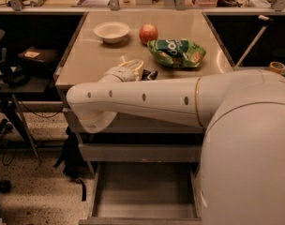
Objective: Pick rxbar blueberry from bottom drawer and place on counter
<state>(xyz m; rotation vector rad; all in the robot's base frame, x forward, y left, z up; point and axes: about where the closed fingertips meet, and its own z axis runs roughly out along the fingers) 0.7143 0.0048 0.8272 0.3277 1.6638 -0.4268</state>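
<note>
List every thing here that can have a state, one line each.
end effector: over the front of the counter.
rxbar blueberry: out of the drawer, right beside the end effector.
bottom drawer: pulled open, visible floor bare.
bowl: upright.
green chip bag: lying on the counter.
apple: whole.
</note>
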